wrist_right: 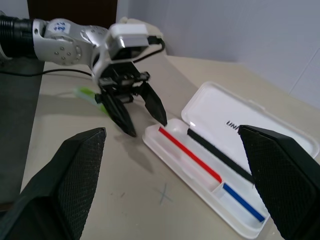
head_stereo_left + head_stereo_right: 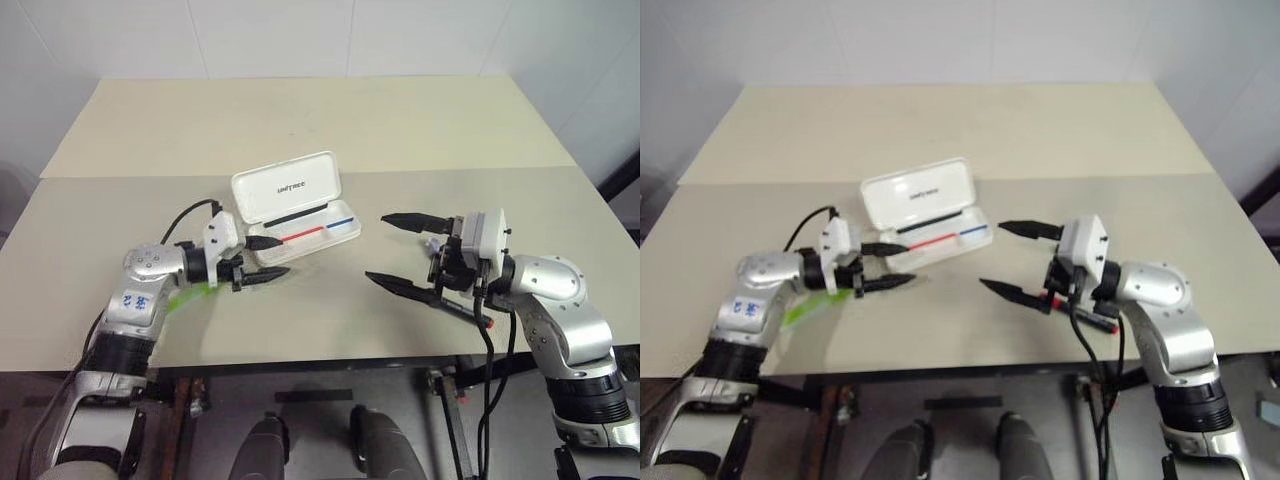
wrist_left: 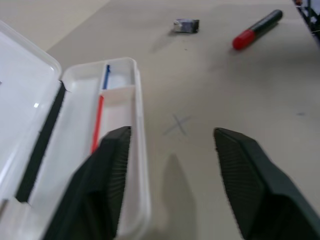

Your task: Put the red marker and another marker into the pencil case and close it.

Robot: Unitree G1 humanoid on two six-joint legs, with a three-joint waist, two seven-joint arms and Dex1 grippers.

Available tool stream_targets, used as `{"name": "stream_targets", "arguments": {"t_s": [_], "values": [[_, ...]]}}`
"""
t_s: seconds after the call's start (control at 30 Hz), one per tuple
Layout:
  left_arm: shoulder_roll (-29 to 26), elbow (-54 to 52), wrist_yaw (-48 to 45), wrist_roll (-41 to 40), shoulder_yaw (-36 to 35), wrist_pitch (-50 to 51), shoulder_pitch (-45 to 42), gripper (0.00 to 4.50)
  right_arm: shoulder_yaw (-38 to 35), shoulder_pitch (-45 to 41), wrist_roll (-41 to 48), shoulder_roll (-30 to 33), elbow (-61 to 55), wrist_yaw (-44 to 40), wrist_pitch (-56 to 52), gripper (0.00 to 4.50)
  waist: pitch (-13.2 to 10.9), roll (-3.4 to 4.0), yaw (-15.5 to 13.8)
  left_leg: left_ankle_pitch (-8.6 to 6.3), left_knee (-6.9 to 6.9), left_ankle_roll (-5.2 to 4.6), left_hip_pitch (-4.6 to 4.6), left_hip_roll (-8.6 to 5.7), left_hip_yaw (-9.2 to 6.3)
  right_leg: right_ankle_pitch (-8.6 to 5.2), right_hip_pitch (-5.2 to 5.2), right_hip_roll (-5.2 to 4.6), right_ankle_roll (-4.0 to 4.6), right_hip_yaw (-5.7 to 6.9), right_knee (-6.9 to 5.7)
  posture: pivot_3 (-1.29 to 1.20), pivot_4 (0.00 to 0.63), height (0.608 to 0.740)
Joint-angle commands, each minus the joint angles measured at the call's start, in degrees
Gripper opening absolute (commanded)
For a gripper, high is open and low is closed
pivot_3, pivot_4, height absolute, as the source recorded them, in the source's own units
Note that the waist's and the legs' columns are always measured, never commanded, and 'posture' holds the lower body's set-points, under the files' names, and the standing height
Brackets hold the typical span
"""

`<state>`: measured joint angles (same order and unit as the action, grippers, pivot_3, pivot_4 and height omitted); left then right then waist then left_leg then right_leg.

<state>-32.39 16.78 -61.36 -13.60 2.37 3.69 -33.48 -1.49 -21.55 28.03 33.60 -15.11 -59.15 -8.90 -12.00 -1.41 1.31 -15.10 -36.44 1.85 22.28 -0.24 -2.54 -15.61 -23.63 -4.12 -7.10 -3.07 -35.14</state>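
Left eye view shows both grippers with jaws spread and empty, so you turn the right gripper (image 2: 400,253) down to the red marker (image 3: 257,29) on the table beneath it, while the green marker (image 2: 808,308) lies under the left gripper (image 2: 268,257), beside the open pencil case (image 2: 293,207).

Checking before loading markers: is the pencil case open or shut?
Open: the pencil case has its lid raised, exposing its red-and-blue line.

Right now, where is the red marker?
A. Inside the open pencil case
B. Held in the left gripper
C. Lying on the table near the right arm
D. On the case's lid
C: the red marker lies on the table beside the right arm, outside the open pencil case, with no gripper holding it.
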Motion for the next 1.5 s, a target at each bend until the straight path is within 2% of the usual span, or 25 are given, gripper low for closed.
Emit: {"name": "stream_targets", "arguments": {"t_s": [0.03, 0.07, 0.33, 0.67, 0.83, 1.17, 1.33, 1.5], "values": [[0.0, 2.4, 1.8, 3.0, 0.6, -3.5, -1.7, 1.37, -0.5, -0.2, 0.1, -0.3, -2.6, 1.2, 0.7, 4.50, 0.0, 0.00, 0.2, 0.00, 0.00, 0.00, -0.01, 0.00, 0.02, 0.00, 0.00, 0.00, 0.00, -0.02, 0.01, 0.00, 0.150, 0.740], [0.5, 3.0, 2.4, 3.2, 0.7, -3.1, -2.2, 1.05, -0.4, 0.0, 0.1, -0.4, -2.8, 1.4, 0.7, 4.50, 0.0, 0.00, 0.3, 0.00, 0.01, 0.00, -0.02, 0.00, 0.04, 0.00, 0.00, 0.00, 0.00, -0.03, 0.00, 0.00, 0.150, 0.740], [2.1, 11.2, 3.4, 9.8, 6.2, -2.8, -7.2, 1.05, -0.6, 0.4, 0.5, 0.7, -4.3, 1.5, 0.0, 4.50, 0.0, 0.00, 0.1, 0.00, -0.02, 0.00, 0.00, -0.01, 0.03, 0.01, 0.00, 0.03, -0.02, -0.04, -0.01, 0.00, 0.150, 0.740], [5.5, 19.4, 6.3, 13.2, 7.3, -5.5, -12.6, 1.05, -1.9, 1.6, 1.5, 3.4, -6.8, 1.2, -1.1, 4.50, 0.0, -0.01, 0.1, 0.00, -0.14, 0.00, 0.01, -0.01, 0.01, 0.01, 0.00, 0.04, -0.03, -0.03, -0.13, 0.00, 0.150, 0.740], [5.0, 19.6, 4.1, 15.3, 9.7, -2.9, -12.8, 1.05, -2.1, 2.0, 1.6, 3.2, -7.8, 2.0, -1.5, 4.50, 0.0, -0.01, 0.1, 0.00, -0.36, -0.01, 0.00, -0.02, 0.01, 0.01, 0.02, 0.04, -0.03, -0.04, -0.28, 0.00, 0.150, 0.740], [4.5, 19.0, -1.2, 17.7, 13.8, 8.3, -14.4, 1.05, -2.4, -1.1, 2.1, 3.2, -8.0, 2.4, -2.0, 4.50, 0.0, -0.02, 0.2, -0.01, -0.63, -0.02, -0.11, 0.00, 0.00, 0.04, 0.20, 0.11, -0.07, -0.09, -0.41, 0.00, 0.150, 0.740], [4.6, 17.3, -3.2, 17.8, 14.6, 10.5, -14.3, 0.02, -2.5, -2.9, 2.2, 3.4, -7.4, 2.2, -2.0, 4.50, 0.0, -0.02, 0.2, -0.05, -0.60, -0.07, -0.10, 0.00, -0.01, 0.01, 0.20, 0.11, -0.07, -0.10, -0.39, 0.00, 0.150, 0.740], [4.7, 15.4, -3.7, 17.3, 14.7, 10.6, -13.6, 0.02, -2.6, -3.9, 2.0, 3.4, -6.7, 1.8, -1.8, 4.50, 0.0, -0.03, 0.1, -0.06, -0.60, -0.07, -0.09, 0.00, -0.03, 0.01, 0.20, 0.10, -0.07, -0.10, -0.37, 0.00, 0.150, 0.740]]}}
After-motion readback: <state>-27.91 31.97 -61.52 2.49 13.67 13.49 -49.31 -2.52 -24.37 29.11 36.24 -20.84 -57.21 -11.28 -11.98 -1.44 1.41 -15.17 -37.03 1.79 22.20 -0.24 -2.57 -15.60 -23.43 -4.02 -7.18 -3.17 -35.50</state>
